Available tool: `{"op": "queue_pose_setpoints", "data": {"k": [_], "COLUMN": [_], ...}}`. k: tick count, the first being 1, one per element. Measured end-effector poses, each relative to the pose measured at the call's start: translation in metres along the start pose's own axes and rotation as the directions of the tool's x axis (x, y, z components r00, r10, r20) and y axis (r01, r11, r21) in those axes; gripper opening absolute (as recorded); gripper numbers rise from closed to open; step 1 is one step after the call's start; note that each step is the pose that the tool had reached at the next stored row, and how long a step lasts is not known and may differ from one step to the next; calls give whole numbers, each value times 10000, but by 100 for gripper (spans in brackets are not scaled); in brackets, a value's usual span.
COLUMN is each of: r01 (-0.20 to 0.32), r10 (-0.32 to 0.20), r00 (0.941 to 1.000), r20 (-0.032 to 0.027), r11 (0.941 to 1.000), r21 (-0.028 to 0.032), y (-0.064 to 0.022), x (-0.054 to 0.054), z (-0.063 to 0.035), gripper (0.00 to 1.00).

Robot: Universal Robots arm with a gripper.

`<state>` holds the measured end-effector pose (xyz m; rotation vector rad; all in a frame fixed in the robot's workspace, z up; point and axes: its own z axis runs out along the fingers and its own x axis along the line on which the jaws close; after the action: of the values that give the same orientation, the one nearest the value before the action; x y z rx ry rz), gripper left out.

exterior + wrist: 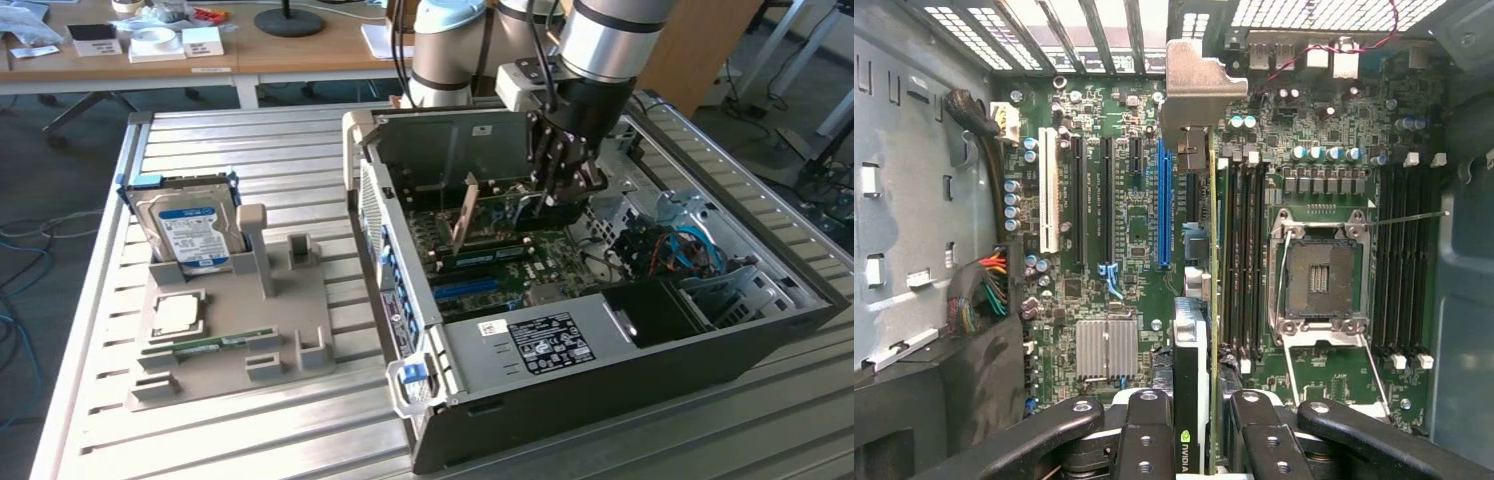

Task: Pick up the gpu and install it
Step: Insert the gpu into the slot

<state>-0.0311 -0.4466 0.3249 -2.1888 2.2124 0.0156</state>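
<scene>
Exterior view: my hand (554,200) is down inside the open computer case (601,400), clamped on the gpu (507,208). The card stands on edge over the motherboard (447,258), reaching from my fingers toward the case's rear wall. The hard drive (194,225) sits well away from my hand, in a grey holder (287,320) on the surface (240,440)

Wrist view: my hand (1202,430) pinches the gpu (1192,340) edge-on from both sides. Its silver bracket (1199,90) is at the end far from my fingers. The card runs between the blue slot (1163,200) and the memory slots (1244,260); whether it is seated I cannot tell
</scene>
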Motion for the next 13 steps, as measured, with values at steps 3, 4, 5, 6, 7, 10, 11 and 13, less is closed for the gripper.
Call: {"op": "queue_pose_setpoints", "data": {"k": [3,4,5,6,7,10,11,13], "r01": [0,1,0,0,1,0,0,0], "r10": [0,-1,0,0,-1,0,0,0], "r00": [10000,10000,10000,10000,10000,10000,10000,10000], "r20": [0,0,1,2,7,5,6,7], "r11": [10000,10000,10000,10000,10000,10000,10000,10000], "r21": [0,0,0,1,2,7,10,16], "y": [0,0,0,0,0,4,6,11], "x": [0,0,0,0,0,1,1,2], "z": [0,0,1,3,10,33,41,53], "gripper": [27,27,27,27,27,27,27,27]}}
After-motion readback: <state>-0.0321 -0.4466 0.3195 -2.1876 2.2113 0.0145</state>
